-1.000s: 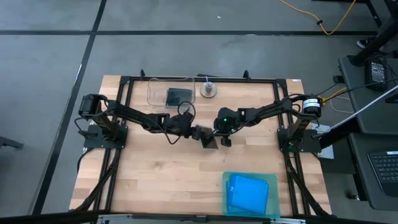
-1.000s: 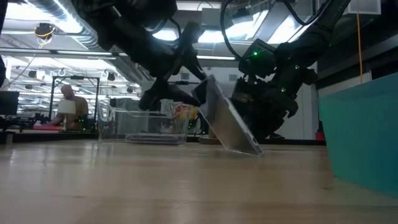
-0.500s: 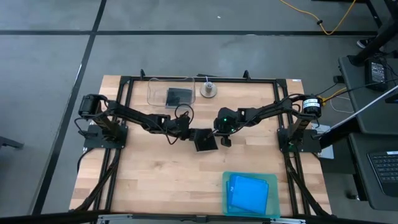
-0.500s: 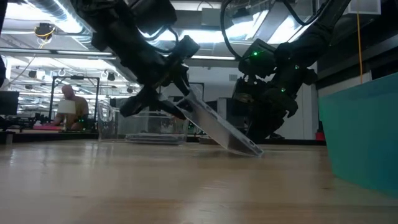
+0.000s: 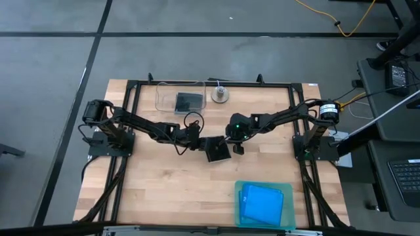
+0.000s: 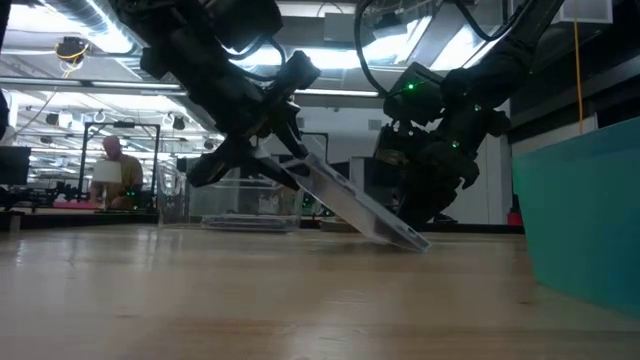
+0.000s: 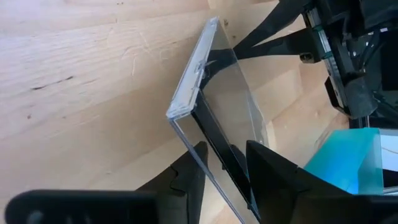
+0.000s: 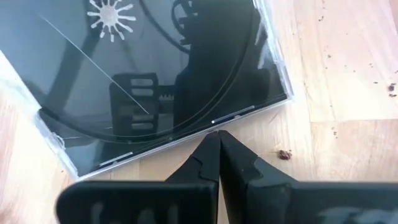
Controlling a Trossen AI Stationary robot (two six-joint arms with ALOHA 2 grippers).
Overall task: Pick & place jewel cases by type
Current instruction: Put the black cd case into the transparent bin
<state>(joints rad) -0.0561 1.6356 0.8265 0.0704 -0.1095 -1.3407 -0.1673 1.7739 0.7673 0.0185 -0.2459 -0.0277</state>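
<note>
A grey-black jewel case (image 5: 217, 149) stands tilted at the table's middle, between my two grippers. Its right edge (image 6: 408, 238) rests on the wood and its left edge is raised. My left gripper (image 7: 227, 171) is closing on the raised edge. My right gripper (image 8: 218, 140) is shut, and its tips stand at the case's low edge. A second grey-black case (image 5: 189, 101) lies in the clear tub (image 5: 165, 98) at the far side. Blue cases (image 5: 260, 202) lie stacked in the teal tray (image 5: 287, 196) at the near right. My left gripper has the case's raised left edge (image 7: 214, 155) loosely between its two fingers, one at each flat face. The fingers slant down from the table's left. The case (image 6: 350, 205) leans down to the right, its low edge on the table. My right gripper sets its shut fingertips (image 8: 217, 144) against the case's low right edge (image 8: 211, 129), slanting down from the table's right. That edge lies on the wood at the tips.
A small metal thing (image 5: 220, 95) stands beside the tub at the far edge. The teal tray's wall (image 6: 580, 215) rises at the right of the low view. Bare wood lies toward the near left. A person sits in the room far behind the table.
The jewel case has tipped from steep to a flatter slant. Its raised edge has come down and toward the table's left, while its low edge has stayed on the wood at my right gripper. My left gripper has rolled and tipped with it.
</note>
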